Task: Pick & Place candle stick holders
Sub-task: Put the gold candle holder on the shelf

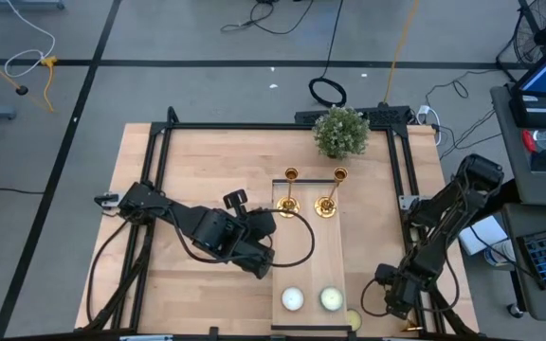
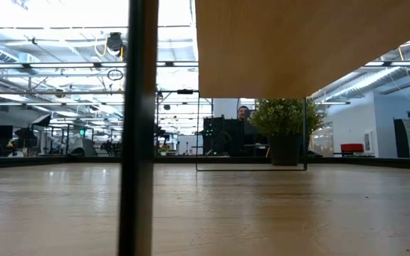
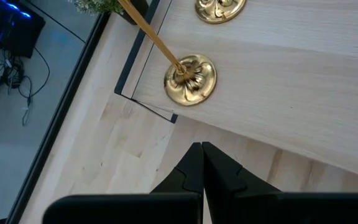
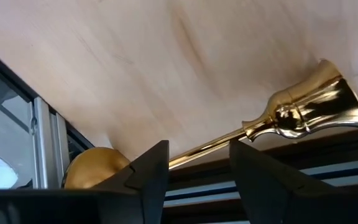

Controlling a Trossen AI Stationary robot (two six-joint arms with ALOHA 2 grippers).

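pale wooden worktop [image 1: 207, 170] with a black metal frame round its edge, sitting on a grey floor with cables trailing about. a long light wood board [image 1: 309, 275] stands raised above it on thin metal legs, running toward the front edge. at the far end of the worktop there's a small green potted plant [image 1: 339, 132]. the low view looks across into a big open workshop with ceiling lights, and a person sits behind the plant.

two slim shiny brass candlesticks [image 1: 289, 192] and [image 1: 330, 192] stand upright side by side at the far end of the board. two round pale candles [image 1: 293, 299] sit at the near end.

left hand [image 3: 202, 167] is pinched fully together, empty, hovering just beside the board's edge, near the flared base of the closest standing one.

right hand [image 4: 197, 165] is down at the worktop's front right corner, fingers partly apart with the thin stem of a third brass candlestick [image 4: 303, 109] lying on its side between them. can't tell if they actually grip it.
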